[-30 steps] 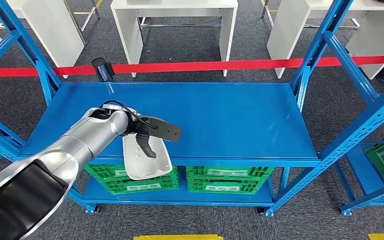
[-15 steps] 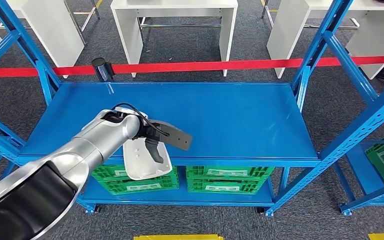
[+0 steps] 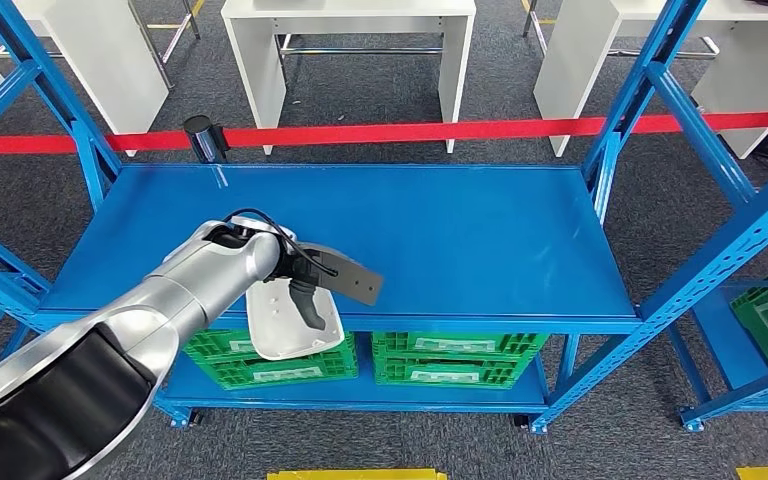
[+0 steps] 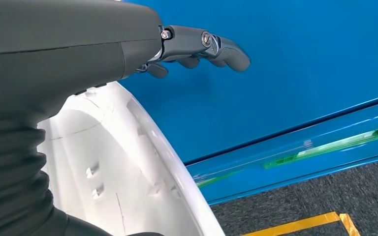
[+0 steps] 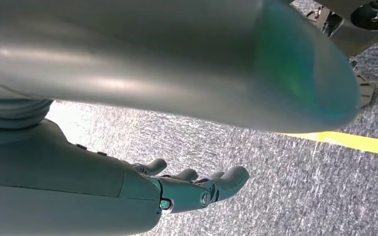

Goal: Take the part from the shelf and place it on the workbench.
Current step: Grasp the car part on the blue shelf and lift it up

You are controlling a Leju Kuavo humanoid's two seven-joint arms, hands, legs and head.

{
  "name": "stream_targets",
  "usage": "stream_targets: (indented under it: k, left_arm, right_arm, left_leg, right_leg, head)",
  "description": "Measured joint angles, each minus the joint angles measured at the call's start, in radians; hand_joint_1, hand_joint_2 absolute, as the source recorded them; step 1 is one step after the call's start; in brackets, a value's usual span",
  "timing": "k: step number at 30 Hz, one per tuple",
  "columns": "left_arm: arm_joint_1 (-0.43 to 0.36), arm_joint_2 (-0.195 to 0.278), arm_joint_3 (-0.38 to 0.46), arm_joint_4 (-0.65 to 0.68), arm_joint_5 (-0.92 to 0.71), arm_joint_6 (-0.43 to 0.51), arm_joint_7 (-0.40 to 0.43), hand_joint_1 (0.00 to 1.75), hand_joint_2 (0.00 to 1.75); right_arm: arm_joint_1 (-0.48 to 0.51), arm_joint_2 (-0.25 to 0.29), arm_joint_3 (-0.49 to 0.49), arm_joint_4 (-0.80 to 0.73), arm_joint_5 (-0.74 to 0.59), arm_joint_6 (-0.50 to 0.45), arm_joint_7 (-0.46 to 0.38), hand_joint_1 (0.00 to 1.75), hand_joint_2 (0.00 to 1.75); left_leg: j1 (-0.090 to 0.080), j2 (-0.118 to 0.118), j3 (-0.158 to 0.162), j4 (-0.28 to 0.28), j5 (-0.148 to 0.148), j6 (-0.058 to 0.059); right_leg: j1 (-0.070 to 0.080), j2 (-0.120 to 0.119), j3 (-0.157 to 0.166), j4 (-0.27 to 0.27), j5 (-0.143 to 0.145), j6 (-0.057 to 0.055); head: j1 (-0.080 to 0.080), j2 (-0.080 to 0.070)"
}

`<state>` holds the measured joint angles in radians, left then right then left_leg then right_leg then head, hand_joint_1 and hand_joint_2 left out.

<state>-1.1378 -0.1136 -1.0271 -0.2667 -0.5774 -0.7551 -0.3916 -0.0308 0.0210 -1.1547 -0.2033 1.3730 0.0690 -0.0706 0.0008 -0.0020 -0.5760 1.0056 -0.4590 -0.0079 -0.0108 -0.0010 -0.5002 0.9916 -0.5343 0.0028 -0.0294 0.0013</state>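
A white moulded part [image 3: 278, 328] lies at the front left of the blue shelf [image 3: 460, 230], its near end hanging over the front edge. My left hand [image 3: 322, 276] is above it. The dark thumb lies across the part's top, and the straight fingers [image 4: 207, 45] reach out over bare blue shelf past the part's edge, not wrapped around it. The left wrist view shows the part's ribbed hollow side [image 4: 128, 169] close under the palm. My right hand [image 5: 128, 189] hangs over grey carpet with fingers loosely apart and nothing in them.
Green crates [image 3: 450, 357] sit on the lower level under the shelf. Blue uprights [image 3: 632, 110] frame both ends. A red barrier tape [image 3: 410, 131] on a black post [image 3: 203, 137] runs behind, with white tables [image 3: 350, 40] beyond. A yellow floor line [image 3: 360, 474] lies near me.
My left hand has slid to the right across the part over the last second, then held still. The part has stayed at the shelf's front edge.
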Motion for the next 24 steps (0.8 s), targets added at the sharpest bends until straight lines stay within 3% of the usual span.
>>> stream_targets:
  k: [24]
  left_arm:
    - [0.0,0.059,-0.026,0.007,0.019,-0.005,-0.043,0.0,1.75]
  right_arm:
    - [0.009,-0.004,0.0,0.0,0.008,0.0,-0.003,0.0,0.0]
  left_leg:
    - [0.0,0.0,0.0,0.0,0.0,0.0]
  right_leg:
    - [0.0,0.0,0.0,0.0,0.0,0.0]
  head:
    - [0.0,0.0]
